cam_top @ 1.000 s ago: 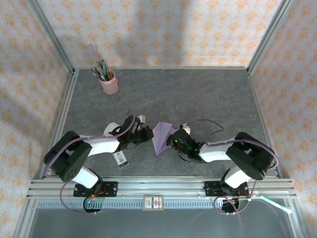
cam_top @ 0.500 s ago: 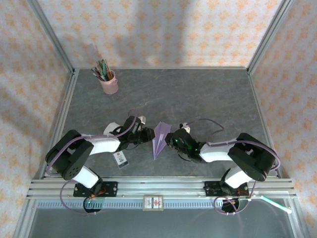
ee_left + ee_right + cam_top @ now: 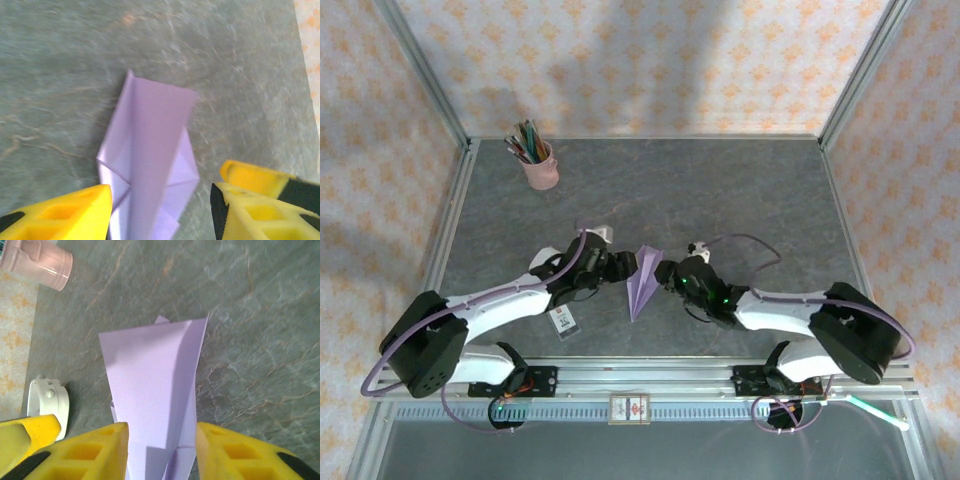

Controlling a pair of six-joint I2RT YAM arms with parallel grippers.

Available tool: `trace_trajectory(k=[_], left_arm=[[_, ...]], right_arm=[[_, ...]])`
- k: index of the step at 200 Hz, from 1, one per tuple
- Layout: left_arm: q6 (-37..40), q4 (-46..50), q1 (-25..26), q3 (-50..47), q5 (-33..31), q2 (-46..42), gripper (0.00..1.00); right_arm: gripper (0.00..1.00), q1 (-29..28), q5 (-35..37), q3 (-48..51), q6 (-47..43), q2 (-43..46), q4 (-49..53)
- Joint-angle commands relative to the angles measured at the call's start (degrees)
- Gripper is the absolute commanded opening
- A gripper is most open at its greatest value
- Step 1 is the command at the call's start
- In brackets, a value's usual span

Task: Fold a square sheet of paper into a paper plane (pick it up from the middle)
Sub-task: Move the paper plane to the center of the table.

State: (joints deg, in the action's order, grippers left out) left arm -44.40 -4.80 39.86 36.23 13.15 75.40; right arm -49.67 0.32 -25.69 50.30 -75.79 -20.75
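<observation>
Low over the table [image 3: 720, 190], left arm [image 3: 500, 305] and right arm [image 3: 780, 308] stretch inward, their fingers [image 3: 65, 215] spread astride the paper plane [image 3: 642, 280].

You see the paper plane [image 3: 643, 279], a slim lavender dart creased along its centre. It lies on the grey tabletop [image 3: 740, 190] with its wide tail far and its point toward the near edge.

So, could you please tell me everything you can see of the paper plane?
The paper plane is a slim dart of thin lavender paper, folded with a centre crease and layered flaps, its point towards the arms' bases. It rests on the grey table between the open left gripper and open right gripper; whether they touch it is unclear.
</observation>
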Motion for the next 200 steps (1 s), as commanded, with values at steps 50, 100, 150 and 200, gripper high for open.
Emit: trace_trajectory(k=[50,100,150,200], left_arm=[[4.6,9.0,5.7,11.9,-7.8,14.1,0.53],[6.3,12.7,6.9,17.3,-13.6,22.3,0.37],[4.9,13.3,7.1,22.3,-17.6,26.6,0.13],[2.9,18.0,6.5,30.9,-25.1,32.5,0.09]], right_arm=[[0.46,3.2,10.2,-1.8,-7.6,9.3,14.9],[0.46,3.9,10.5,0.9,-7.2,11.8,14.2],[0.46,5.1,10.0,1.6,-8.5,12.7,14.4],[0.46,9.0,6.3,3.1,-10.3,14.4,12.9]])
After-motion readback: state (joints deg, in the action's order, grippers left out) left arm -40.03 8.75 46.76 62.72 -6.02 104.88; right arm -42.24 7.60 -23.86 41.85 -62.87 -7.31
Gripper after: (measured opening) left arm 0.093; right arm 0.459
